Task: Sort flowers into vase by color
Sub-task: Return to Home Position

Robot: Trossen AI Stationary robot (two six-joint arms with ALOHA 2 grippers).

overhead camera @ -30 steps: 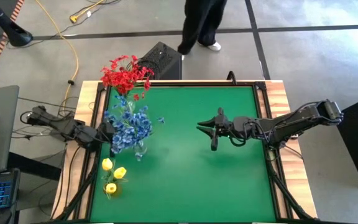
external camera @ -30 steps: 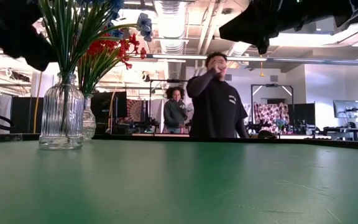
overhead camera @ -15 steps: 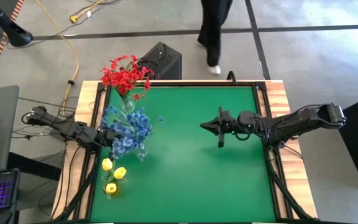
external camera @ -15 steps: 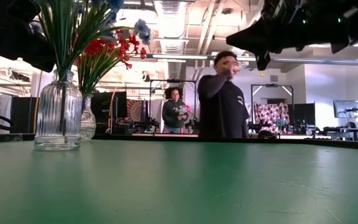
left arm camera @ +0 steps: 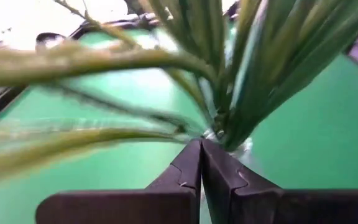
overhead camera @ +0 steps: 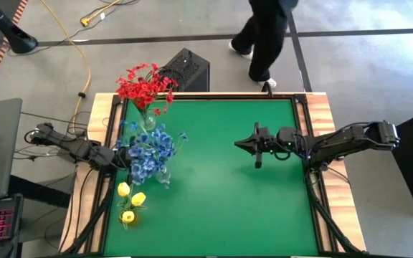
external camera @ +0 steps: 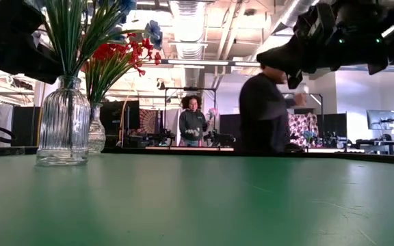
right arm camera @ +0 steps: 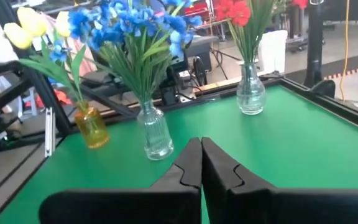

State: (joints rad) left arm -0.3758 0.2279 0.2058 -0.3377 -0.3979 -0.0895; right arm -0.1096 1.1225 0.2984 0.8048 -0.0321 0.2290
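Observation:
Blue flowers (overhead camera: 149, 149) stand by their stems in a clear ribbed vase (external camera: 62, 130) at the table's left. Red flowers (overhead camera: 145, 86) stand in a second clear vase (right arm camera: 252, 93) behind it at the far left. Yellow tulips (overhead camera: 129, 201) stand in an amber vase (right arm camera: 92, 127) nearer the front. My left gripper (left arm camera: 201, 142) is shut, its tips right at the green stems (left arm camera: 229, 106) above the blue flowers' vase mouth. My right gripper (overhead camera: 241, 145) is shut and empty, held level above the table's right half, pointing left. My left gripper comes level from the table's left at the blue flowers' stems just above the vase mouth (left arm camera: 219, 124). Nothing shows between its shut fingers. Whether the tips touch the stems, I cannot tell.
Bare green mat (overhead camera: 214, 201) fills the middle and near part of the table. A black rim (overhead camera: 321, 107) frames it. A black box (overhead camera: 185, 68) stands behind the far edge, and a person (overhead camera: 264, 36) walks past there.
My right gripper has drawn back toward the table's right edge and sunk a little. The blue flowers' vase has slid slightly toward the table's front, and its blossoms have swayed. The person behind the table has walked to the right.

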